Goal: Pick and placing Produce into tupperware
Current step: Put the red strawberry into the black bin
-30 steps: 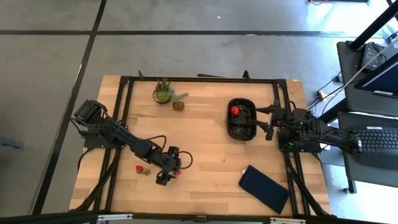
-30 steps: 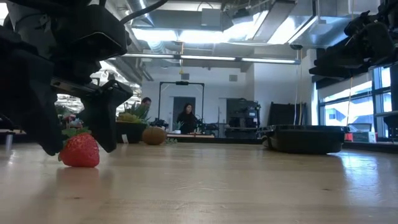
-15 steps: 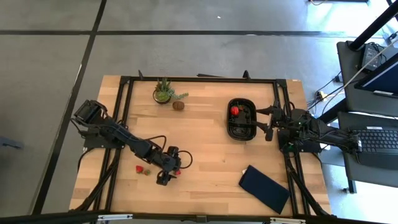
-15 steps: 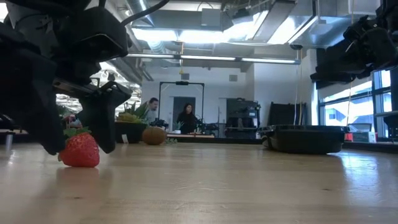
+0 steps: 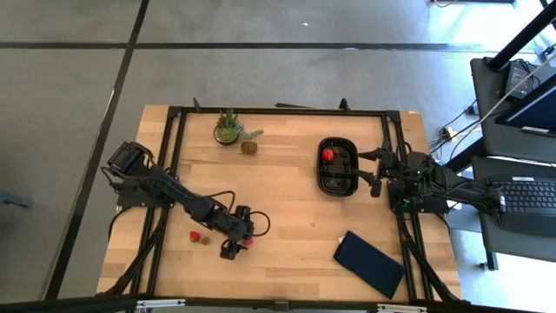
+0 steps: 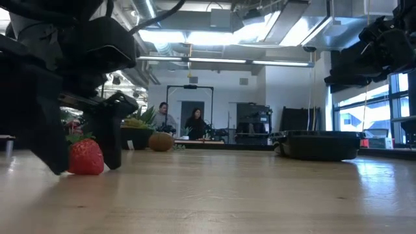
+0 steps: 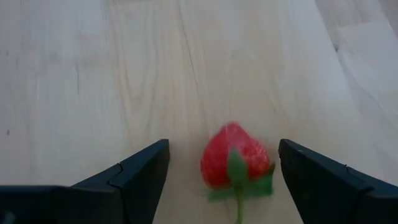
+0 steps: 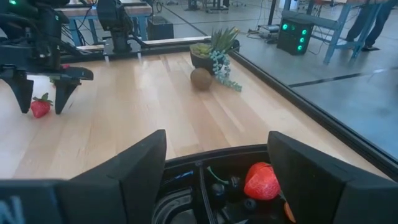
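From above, your left gripper (image 5: 237,244) sits low on the counter (image 5: 287,217) around 7 o'clock, jaws apart over a strawberry (image 5: 248,241). The right gripper (image 5: 375,169) hangs open at 3 o'clock, just beside the tupperware (image 5: 337,166).

Low view: the strawberry (image 6: 85,158) rests on the wood between the dark fingers.

Left wrist: same berry (image 7: 236,162), untouched.

Right wrist: another strawberry (image 8: 262,180) lies inside the tupperware.

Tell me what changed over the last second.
The left gripper has come down around the strawberry, open fingers reaching the table on both sides, not yet closed. In the room behind, a person has walked right. The strawberry, the tupperware and the right gripper above its edge stayed put.
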Controlling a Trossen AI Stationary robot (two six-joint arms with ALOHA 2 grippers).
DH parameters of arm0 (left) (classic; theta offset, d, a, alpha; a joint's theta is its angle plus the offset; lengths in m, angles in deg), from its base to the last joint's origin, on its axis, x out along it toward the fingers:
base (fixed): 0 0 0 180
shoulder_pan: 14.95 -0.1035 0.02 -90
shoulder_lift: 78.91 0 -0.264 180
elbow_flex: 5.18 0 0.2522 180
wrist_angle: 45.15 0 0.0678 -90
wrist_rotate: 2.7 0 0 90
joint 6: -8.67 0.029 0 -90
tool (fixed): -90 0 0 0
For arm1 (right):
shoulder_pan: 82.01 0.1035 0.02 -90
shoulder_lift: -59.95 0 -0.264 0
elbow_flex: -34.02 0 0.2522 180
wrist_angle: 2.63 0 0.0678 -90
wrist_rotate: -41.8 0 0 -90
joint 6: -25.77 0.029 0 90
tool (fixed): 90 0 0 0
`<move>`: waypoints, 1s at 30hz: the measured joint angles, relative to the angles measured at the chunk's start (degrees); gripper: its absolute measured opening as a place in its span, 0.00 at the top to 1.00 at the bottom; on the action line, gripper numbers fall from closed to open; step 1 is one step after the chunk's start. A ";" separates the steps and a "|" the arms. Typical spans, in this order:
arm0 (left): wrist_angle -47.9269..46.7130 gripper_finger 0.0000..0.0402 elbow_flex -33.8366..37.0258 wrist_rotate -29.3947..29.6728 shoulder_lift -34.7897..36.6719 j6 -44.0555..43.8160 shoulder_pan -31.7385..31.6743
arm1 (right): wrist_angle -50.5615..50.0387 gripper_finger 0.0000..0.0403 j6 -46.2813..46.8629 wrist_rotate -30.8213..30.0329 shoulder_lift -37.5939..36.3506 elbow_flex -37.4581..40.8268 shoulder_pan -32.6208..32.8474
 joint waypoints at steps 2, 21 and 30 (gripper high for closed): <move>0.99 0.30 -0.06 -0.19 -0.53 0.15 -0.02 | 0.12 0.30 0.00 0.01 0.00 0.00 -0.01; 0.76 0.53 -0.08 -0.39 -0.56 0.22 -0.07 | 0.17 0.30 0.00 0.02 -0.02 0.00 -0.02; -0.64 0.60 0.07 -2.60 1.03 1.05 -1.15 | 0.17 0.30 0.00 0.00 -0.04 0.00 -0.02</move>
